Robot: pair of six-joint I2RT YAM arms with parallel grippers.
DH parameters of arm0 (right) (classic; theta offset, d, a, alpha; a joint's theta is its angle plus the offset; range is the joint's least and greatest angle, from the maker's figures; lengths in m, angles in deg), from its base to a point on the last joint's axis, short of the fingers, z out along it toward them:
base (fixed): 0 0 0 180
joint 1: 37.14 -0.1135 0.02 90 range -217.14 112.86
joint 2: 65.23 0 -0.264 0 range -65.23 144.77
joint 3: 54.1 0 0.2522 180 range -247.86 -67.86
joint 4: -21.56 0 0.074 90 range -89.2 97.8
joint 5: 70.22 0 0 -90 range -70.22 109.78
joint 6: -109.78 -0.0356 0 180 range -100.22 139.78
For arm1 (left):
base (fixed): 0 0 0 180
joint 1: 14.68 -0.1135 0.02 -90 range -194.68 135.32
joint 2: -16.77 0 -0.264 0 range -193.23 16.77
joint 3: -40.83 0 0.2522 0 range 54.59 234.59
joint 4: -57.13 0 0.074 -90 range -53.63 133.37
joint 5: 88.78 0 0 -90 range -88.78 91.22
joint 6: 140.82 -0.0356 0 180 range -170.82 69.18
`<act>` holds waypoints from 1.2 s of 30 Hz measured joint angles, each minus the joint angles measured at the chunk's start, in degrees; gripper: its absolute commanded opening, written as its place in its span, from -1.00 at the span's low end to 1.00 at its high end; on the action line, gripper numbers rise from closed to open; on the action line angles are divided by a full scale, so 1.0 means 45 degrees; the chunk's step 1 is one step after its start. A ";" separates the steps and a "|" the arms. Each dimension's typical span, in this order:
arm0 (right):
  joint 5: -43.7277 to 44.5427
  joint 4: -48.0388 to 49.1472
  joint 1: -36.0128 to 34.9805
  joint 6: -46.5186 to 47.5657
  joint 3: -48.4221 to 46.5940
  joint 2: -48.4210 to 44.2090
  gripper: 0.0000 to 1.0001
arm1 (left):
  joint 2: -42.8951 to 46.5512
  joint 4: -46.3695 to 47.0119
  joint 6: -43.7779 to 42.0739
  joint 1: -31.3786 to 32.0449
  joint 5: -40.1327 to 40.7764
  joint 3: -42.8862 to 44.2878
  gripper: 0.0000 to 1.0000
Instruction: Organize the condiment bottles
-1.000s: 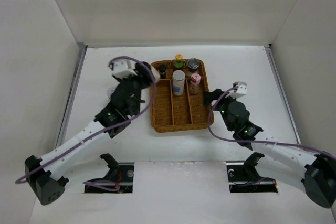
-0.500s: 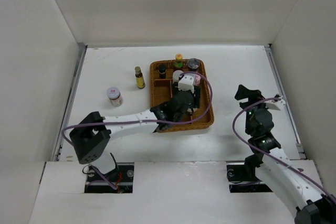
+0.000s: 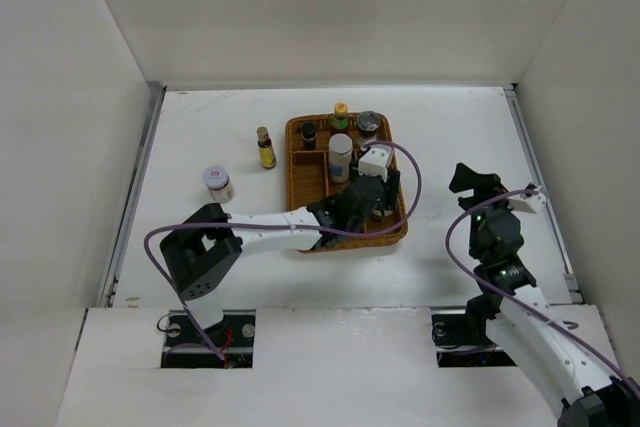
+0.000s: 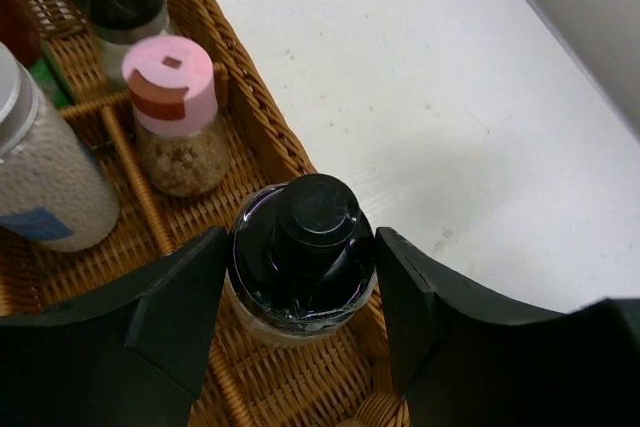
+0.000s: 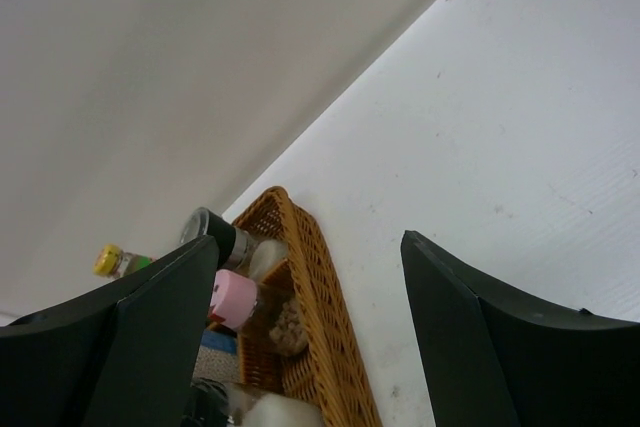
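Observation:
My left gripper (image 4: 300, 252) reaches into the right compartment of the brown wicker tray (image 3: 345, 229) and is shut on a black-capped glass jar (image 4: 302, 247), which stands upright at the tray floor. Just beyond it stand a pink-capped bottle (image 4: 170, 97), a white bottle with a grey cap (image 3: 340, 155) and a grey-topped grinder (image 3: 369, 124). A green bottle with a yellow cap (image 3: 340, 114) and a small dark bottle (image 3: 309, 134) stand at the tray's far end. My right gripper (image 3: 470, 179) is open and empty, right of the tray.
An amber bottle (image 3: 265, 148) and a short jar with a white lid (image 3: 217, 183) stand on the white table left of the tray. White walls enclose the table on three sides. The left arm lies across the tray's near end.
The left arm swung from the table left of the tray into its right compartment, uncovering the amber bottle and the white-lidded jar. The right arm drew back from the tray to the right.

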 measured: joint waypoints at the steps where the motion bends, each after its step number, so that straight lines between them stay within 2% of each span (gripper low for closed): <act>1: 0.0005 -0.0029 0.0044 -0.0034 0.0058 -0.0112 0.62 | -0.0107 -0.0005 0.0015 0.0049 0.0000 0.0000 -0.38; 9: 0.0000 -0.0121 0.0141 -0.0219 0.0253 -0.0146 0.64 | -0.0675 0.0214 0.0355 0.0335 0.0068 -0.0185 -0.17; 15: -0.0015 -0.0160 0.0243 -0.0262 0.0262 -0.0219 0.66 | -0.0903 0.0782 0.0529 0.0534 0.0359 -0.0384 0.50; 18: -0.0029 -0.0155 0.0243 -0.0291 0.0262 -0.0248 0.68 | -0.0874 0.0908 0.0505 0.0554 0.0398 -0.0389 0.74; 21: -0.0063 -0.0155 0.0243 -0.0321 0.0262 -0.0248 0.69 | -0.0296 0.0831 0.0316 0.0437 0.0369 -0.0646 0.80; 24: -0.0136 -0.0151 0.0243 -0.0325 0.0262 -0.0233 0.69 | 0.1311 0.0588 0.0034 0.0015 0.0335 -0.1054 0.80; 27: -0.0253 -0.0146 0.0243 -0.0335 0.0262 -0.0121 0.70 | 0.3614 0.0457 -0.0083 -0.0962 0.0296 -0.1413 0.78; 30: -0.0316 -0.0141 0.0238 -0.0369 0.0262 0.0160 0.70 | 0.5780 -0.0146 0.0083 -0.2841 0.0379 -0.1715 0.76; 33: -0.0471 -0.0126 0.0214 -0.0369 0.0262 0.0544 0.70 | 0.6713 -0.1389 0.0384 -0.4915 0.0525 -0.1715 0.76; 36: -0.0699 -0.0078 0.0141 -0.0364 0.0262 0.0981 0.70 | 0.6494 -0.2550 0.0505 -0.6343 0.0491 -0.1729 0.73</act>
